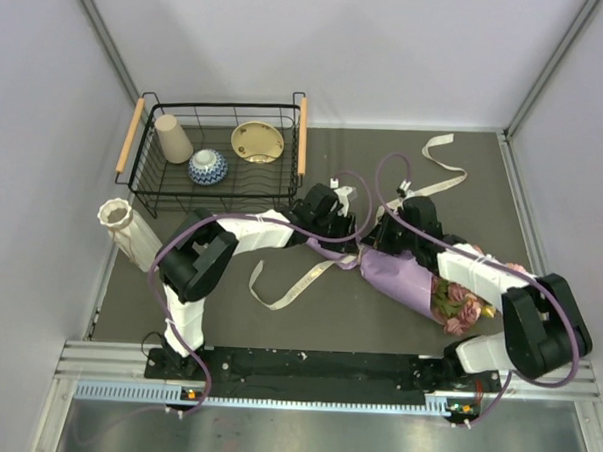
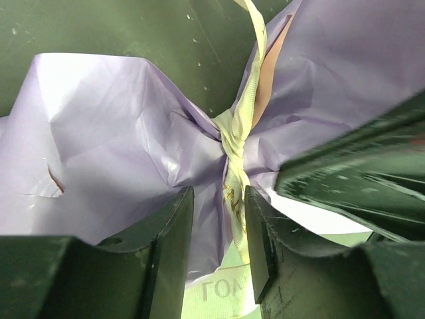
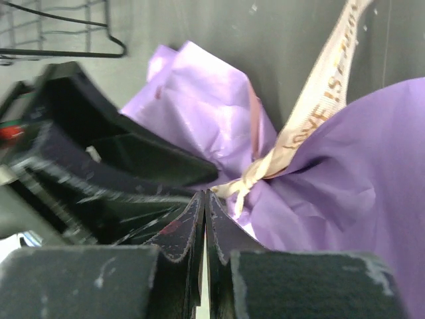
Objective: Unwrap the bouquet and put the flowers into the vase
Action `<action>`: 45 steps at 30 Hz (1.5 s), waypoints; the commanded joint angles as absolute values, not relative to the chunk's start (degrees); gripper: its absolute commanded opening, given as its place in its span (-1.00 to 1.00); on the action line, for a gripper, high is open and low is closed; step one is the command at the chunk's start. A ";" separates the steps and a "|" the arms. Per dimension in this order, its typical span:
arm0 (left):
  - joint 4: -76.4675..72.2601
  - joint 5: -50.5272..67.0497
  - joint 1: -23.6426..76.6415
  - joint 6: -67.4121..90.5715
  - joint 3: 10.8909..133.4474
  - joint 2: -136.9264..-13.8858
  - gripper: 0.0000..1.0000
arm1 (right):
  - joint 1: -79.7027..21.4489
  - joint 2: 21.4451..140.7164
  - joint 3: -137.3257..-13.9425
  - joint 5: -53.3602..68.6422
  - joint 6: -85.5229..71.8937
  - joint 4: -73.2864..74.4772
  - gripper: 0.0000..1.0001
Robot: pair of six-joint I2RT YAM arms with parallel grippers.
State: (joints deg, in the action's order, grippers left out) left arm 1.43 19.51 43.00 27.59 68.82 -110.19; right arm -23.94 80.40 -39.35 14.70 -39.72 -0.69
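Left wrist: the left gripper's [image 2: 219,229] parted jaws straddled the ribbon knot [image 2: 232,143].
The right gripper [image 3: 204,199] was clenched, seemingly empty; a clean pull needed ribbon only, not the bouquet [image 2: 119,133] paper.

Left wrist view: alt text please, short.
The left gripper holds its two dark fingers apart on either side of a knotted cream ribbon that cinches a crumpled lilac-purple paper bouquet wrap lying on a dark table. The shut right gripper pokes in from the right, its tip beside the knot.

Bouquet [image 1: 407,282] lying flat, both arms at neck; vase [image 1: 131,234] left.
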 commanded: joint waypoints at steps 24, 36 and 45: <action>-0.44 20.39 42.01 28.48 69.26 -108.55 0.09 | -22.94 61.70 -33.23 28.91 -30.93 -11.16 -1.00; -0.61 13.81 42.01 27.08 65.92 -102.04 -0.48 | -22.85 69.68 -42.36 9.22 -34.98 12.22 -0.67; 1.14 16.52 41.92 27.86 67.41 -105.55 -0.39 | -23.64 81.82 -46.67 17.49 -37.44 11.60 -0.62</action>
